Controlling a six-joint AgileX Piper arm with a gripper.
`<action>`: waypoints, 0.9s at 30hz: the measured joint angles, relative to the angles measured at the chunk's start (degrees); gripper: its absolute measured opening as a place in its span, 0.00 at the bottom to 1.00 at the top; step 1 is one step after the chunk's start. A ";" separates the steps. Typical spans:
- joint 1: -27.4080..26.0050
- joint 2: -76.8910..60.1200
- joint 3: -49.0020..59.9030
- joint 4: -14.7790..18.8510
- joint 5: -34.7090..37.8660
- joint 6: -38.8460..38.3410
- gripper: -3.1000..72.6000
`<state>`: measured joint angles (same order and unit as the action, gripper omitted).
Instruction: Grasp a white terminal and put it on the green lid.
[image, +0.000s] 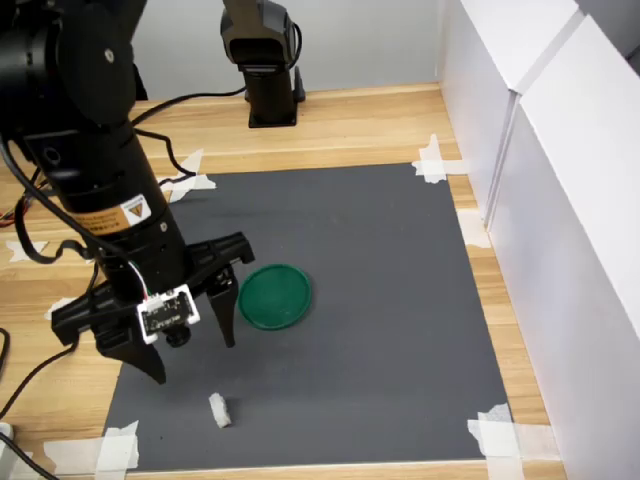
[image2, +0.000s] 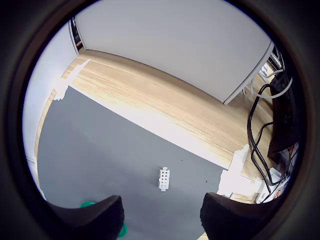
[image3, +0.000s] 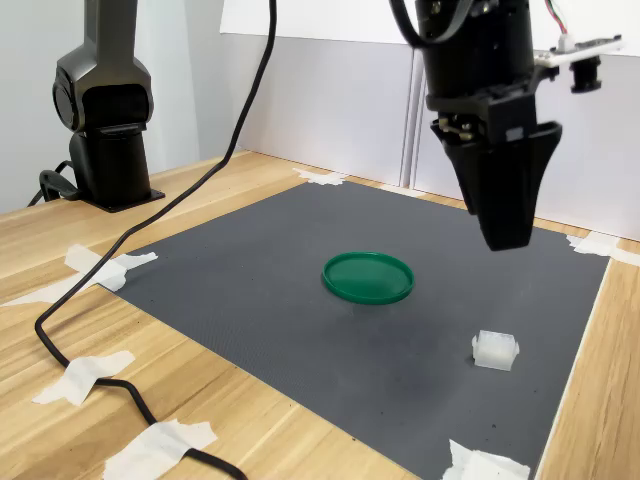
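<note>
The white terminal (image: 219, 410) (image3: 495, 349) is a tiny blocky piece lying on the grey mat near its front edge in the first exterior view. The wrist view shows the terminal (image2: 163, 179) just ahead of the gap between the two dark fingers (image2: 95, 217). The green lid (image: 275, 296) (image3: 368, 277) lies flat and bare mid-mat, and only a sliver of the lid (image2: 88, 204) peeks beside one finger. My gripper (image: 190, 345) (image2: 162, 220) (image3: 505, 235) hangs open above the mat, between lid and terminal, with nothing held.
The grey mat (image: 380, 300) is taped at its corners to a wooden table. A second black arm base (image: 268, 70) stands at the back. White panels (image: 560, 200) wall the first exterior view's right. Black cables (image3: 130, 240) trail over the wood in the second exterior view's left.
</note>
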<state>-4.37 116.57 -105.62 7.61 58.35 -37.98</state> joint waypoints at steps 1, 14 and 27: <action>0.00 0.38 0.00 -0.21 -0.68 0.05 0.89; 0.00 4.76 -0.11 -0.33 -3.00 0.05 0.89; 2.03 7.82 -0.11 -2.97 -5.04 3.32 0.88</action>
<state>-2.34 124.39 -105.73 4.64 53.31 -34.66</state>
